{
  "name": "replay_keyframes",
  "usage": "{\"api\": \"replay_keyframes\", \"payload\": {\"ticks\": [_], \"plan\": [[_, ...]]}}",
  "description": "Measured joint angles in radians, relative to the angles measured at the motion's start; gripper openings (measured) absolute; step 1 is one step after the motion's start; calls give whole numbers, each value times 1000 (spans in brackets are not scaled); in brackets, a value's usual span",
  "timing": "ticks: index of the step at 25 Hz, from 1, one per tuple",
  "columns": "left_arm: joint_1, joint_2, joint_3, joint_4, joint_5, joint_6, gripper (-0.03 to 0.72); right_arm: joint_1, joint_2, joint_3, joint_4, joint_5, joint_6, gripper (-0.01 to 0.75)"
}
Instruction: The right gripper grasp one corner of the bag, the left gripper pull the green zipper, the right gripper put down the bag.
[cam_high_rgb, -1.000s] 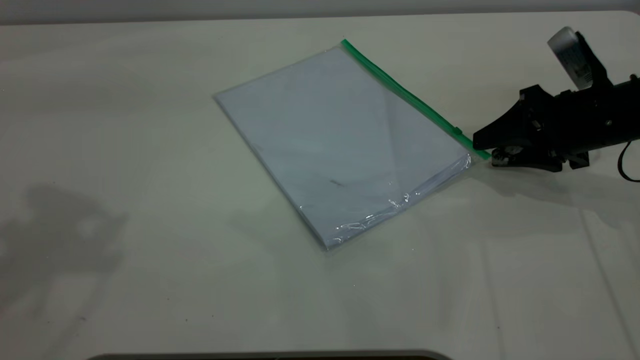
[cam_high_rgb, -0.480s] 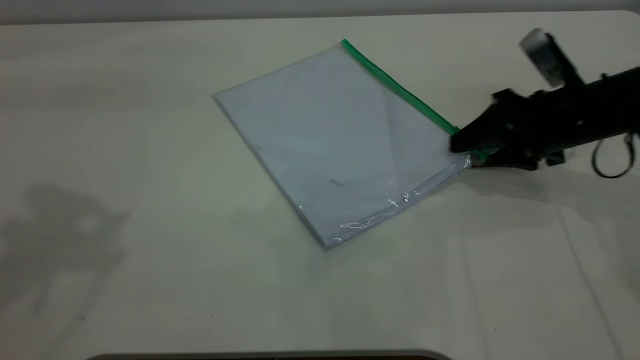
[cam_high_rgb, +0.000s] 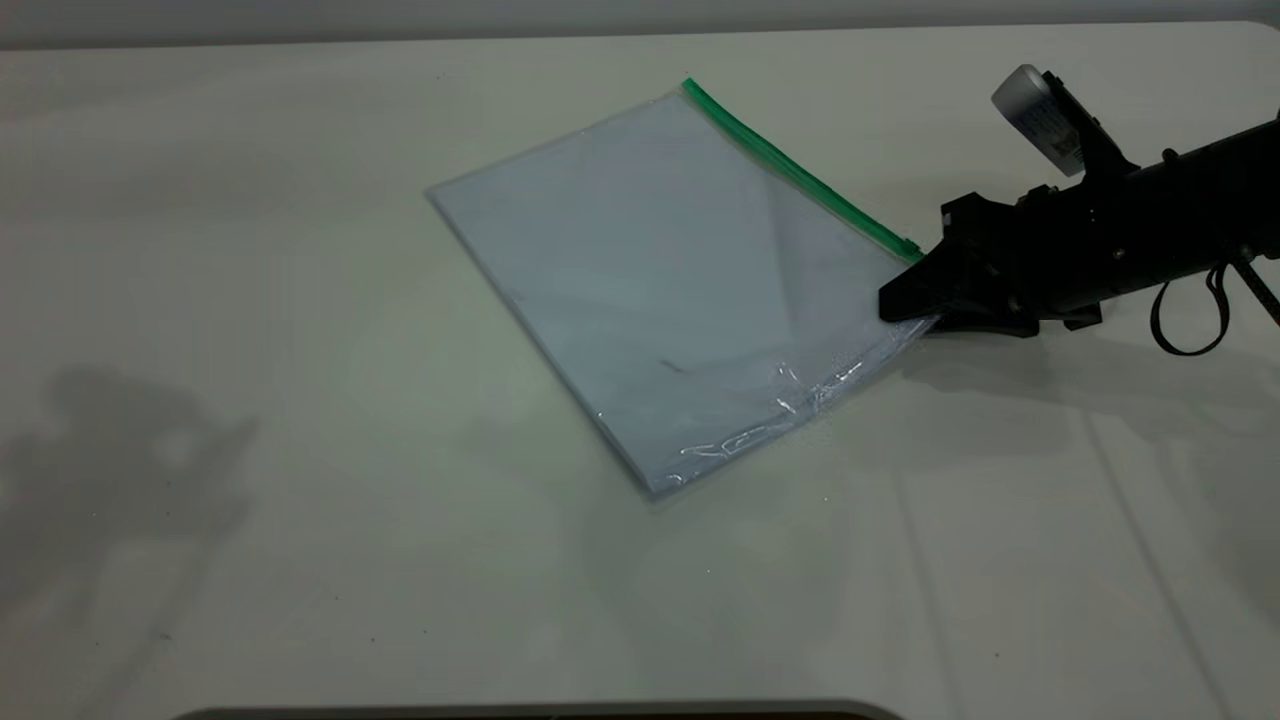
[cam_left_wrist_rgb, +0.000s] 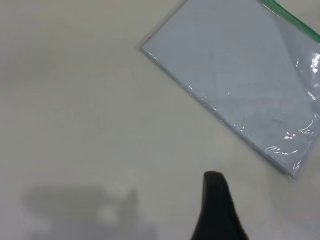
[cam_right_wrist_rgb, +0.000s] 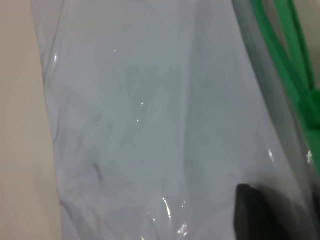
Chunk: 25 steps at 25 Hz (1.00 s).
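Exterior view showed the table (cam_high_rgb: 300, 500) with the bag (cam_high_rgb: 660, 280) lying flat. Over the last second the right gripper (cam_high_rgb: 905, 305) had slid onto its near corner by the zipper (cam_high_rgb: 800, 175); whether it had clamped, I couldn't tell.
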Motion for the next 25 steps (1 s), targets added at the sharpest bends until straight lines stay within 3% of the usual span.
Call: {"api": "replay_keyframes", "payload": {"ticks": [2,4,8,15,21,25], "plan": [[0,0,0,0,-4,11,568,-1,0,0,1,20,-1,75],[0,5,-1,0,-5,24,568,-1,-7,0,-9,37,-16,34],[0,54,-26,0,1,34,568,0,-61,-43,-153,39,18,34],[-16,174,-144,-3,0,79,568,32,-102,-268,-586,78,289,34],[-126,331,-246,-8,-3,151,568,144,-102,-431,-805,246,374,34],[-194,454,-320,-8,-19,159,568,173,-102,-518,-868,372,362,34]]}}
